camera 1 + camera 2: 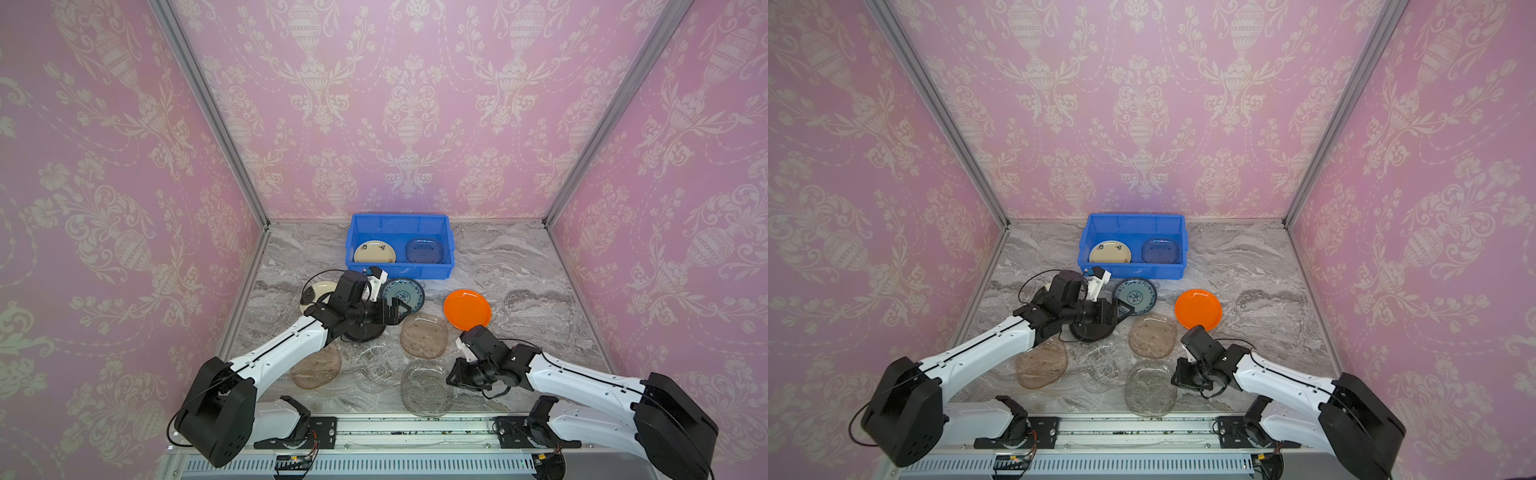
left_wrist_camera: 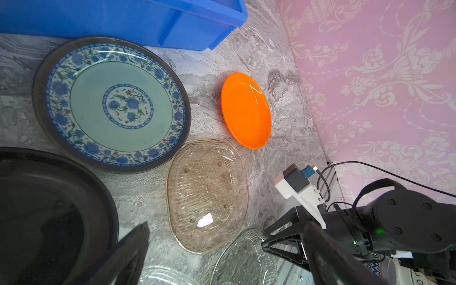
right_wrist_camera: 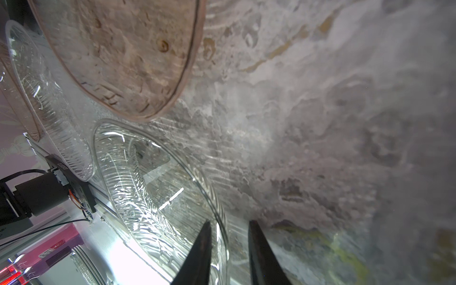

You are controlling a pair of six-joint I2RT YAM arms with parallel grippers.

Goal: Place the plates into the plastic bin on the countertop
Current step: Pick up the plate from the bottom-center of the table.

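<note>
Finds pick-up step in hand, with right claw [image 3: 230, 223] astride the rim of the clear plate [image 3: 148, 185], jaws narrow, grip unconfirmed, plastic bin [image 1: 399, 272] well beyond it, left claw [image 1: 392, 312] gaping above the black plate [image 1: 361, 332]; calls for closure, lift, carry.

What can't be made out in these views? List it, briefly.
Black plate: both top views, mostly under the left arm.
Cream plate on the countertop: both top views, partly behind that arm.
Right pincer: right wrist view, fingers straddle the clear plate's rim; grip unclear.
</note>
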